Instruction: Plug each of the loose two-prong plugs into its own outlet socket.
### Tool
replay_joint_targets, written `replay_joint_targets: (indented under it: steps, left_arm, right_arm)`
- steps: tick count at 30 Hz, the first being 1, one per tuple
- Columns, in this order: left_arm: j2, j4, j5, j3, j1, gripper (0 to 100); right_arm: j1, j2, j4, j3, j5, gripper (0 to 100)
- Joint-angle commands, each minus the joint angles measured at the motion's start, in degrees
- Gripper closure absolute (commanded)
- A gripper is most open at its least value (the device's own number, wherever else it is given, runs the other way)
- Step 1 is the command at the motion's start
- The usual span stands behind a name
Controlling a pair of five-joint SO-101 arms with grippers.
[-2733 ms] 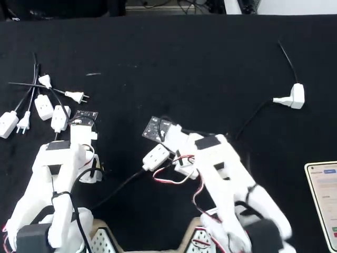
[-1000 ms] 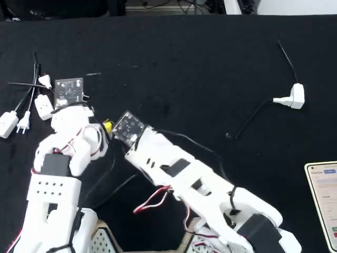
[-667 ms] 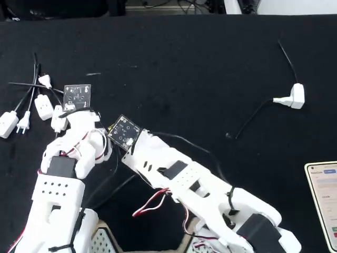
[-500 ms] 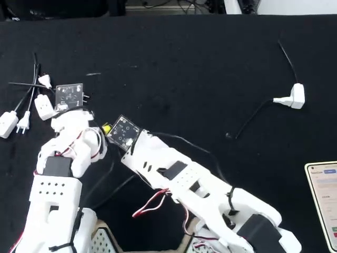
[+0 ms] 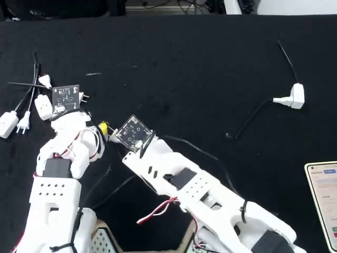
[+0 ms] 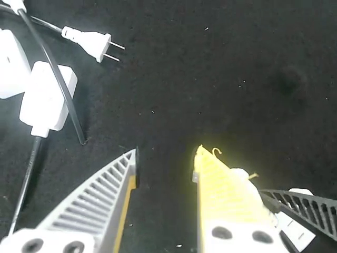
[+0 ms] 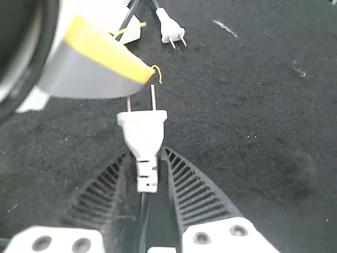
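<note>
One plug clenched in right pincer, prongs fwd; left pincer released.

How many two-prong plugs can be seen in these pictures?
3. One plug is held in the right end effector; one lies loose ahead of the left end effector; one lies far left in the high view. Others may be hidden.
</note>
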Motion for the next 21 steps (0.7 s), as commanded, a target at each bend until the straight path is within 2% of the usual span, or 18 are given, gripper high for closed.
replay_joint_targets:
  steps: [1,8,21]
  left_arm:
    - [-0.4,-0.4,-0.7,1.7,0.0,81]
    - [-0.4,-0.4,-0.8,2.7,0.0,81]
    - [-0.3,-2.0,-0.8,6.5,2.4,81]
  right_arm:
    - [-0.6,-3.7,-1.1,-1.0,-1.1,98.8]
    - [-0.6,-3.7,-1.1,-1.2,-7.1,98.8]
    - [-0.1,-3.3,-1.1,-1.3,-6.8,98.8]
